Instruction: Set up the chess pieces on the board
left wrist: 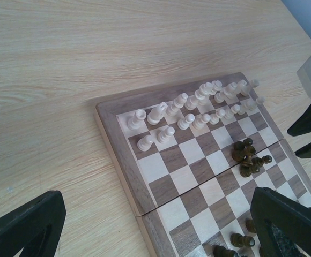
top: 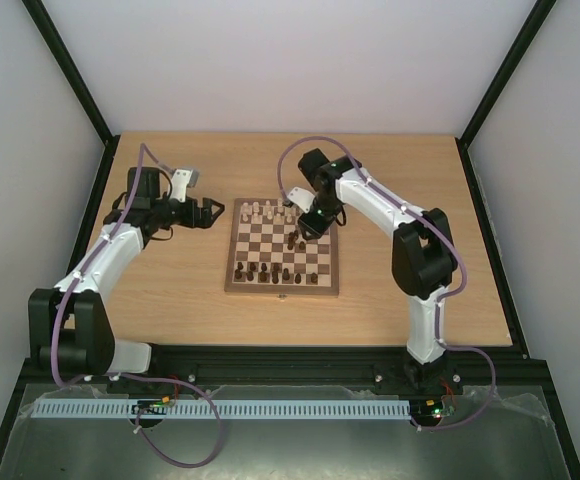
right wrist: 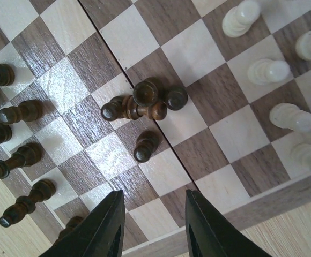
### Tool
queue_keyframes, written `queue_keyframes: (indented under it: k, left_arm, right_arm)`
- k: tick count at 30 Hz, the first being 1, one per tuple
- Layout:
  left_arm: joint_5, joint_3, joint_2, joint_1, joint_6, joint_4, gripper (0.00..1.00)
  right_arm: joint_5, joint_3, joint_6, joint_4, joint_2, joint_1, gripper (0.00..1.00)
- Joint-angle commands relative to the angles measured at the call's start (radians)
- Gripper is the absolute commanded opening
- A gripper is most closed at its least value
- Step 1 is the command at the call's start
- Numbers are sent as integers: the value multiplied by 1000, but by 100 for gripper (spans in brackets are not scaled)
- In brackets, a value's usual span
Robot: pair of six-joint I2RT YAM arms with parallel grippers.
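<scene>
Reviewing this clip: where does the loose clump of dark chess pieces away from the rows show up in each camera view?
Top external: the clump of dark pieces sits almost at frame centre.
Left wrist: right of centre, a little below mid-height.
Right wrist: just left of centre, in the upper half.
Shared landmark: the cream pieces standing in two rows.

Light wooden table (top: 170, 300), chessboard (top: 275, 245) lying flat
</scene>
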Motion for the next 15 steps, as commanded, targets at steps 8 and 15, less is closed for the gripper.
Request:
queue_keyframes:
  k: [8,15]
  left_arm:
    - [9,-27,-33,10,-1,7,97]
    - [12,-36,-32,12,-10,14,97]
  right_arm:
    - [-72,40,6,-52,77,9,32]
    - [-77,38,3,-42,105,20,31]
